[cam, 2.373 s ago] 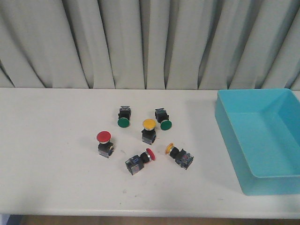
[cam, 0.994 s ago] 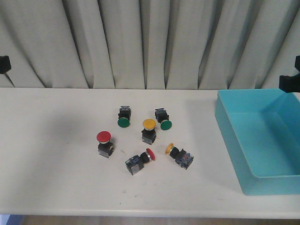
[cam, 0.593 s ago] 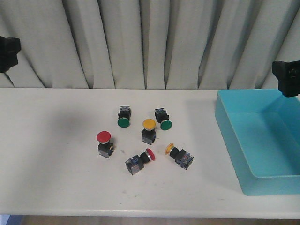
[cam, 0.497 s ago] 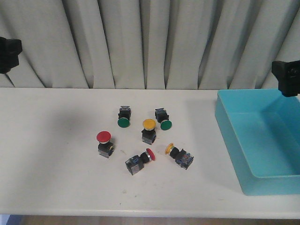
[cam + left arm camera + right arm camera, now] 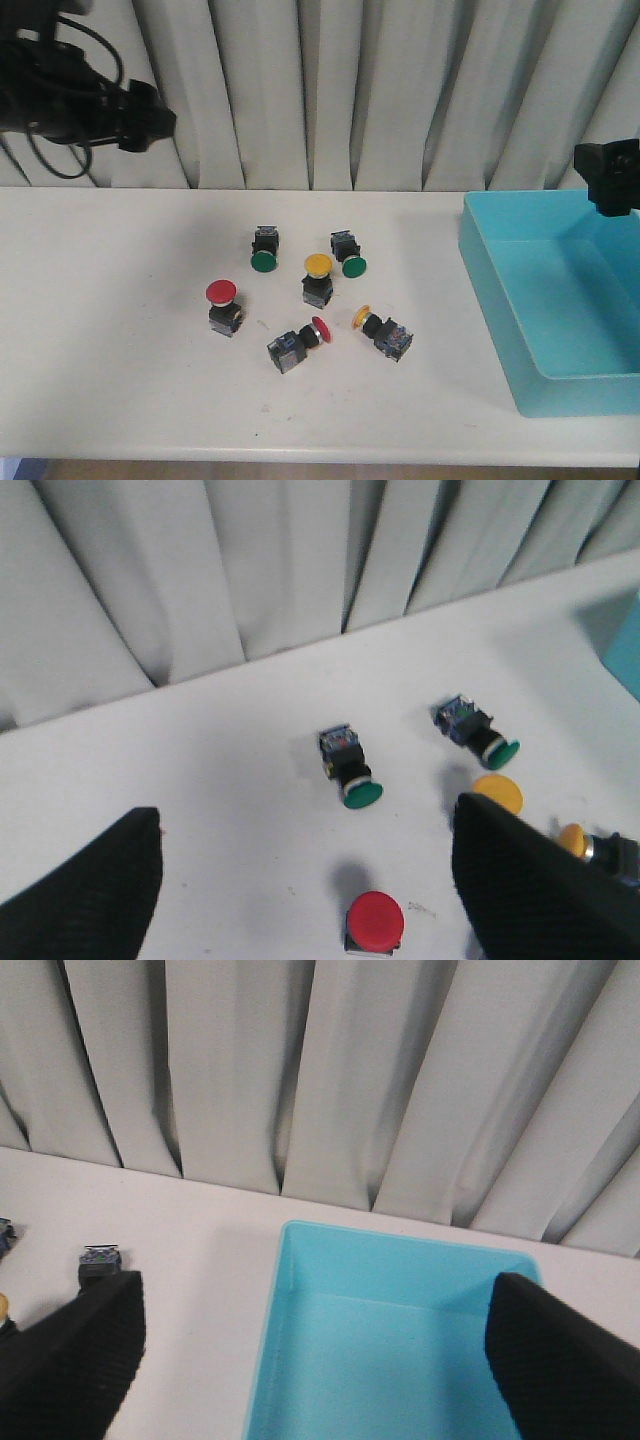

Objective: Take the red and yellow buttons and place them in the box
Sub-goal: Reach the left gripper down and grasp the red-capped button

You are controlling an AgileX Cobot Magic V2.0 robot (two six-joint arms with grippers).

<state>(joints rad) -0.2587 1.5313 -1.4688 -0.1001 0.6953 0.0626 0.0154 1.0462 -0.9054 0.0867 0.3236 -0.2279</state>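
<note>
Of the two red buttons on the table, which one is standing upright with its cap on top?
The left red button, nearest the table's left side. Its cap faces up over its black body; the other red button lies tipped on its side.

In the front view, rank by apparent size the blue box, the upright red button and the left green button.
1. blue box, by far the largest.
2. upright red button and left green button: too alike to rank.

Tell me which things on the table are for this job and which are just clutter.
For the job: upright red button, tipped red button, upright yellow button, tipped yellow button, left green button, right green button, blue box.
Clutter: none.
</note>
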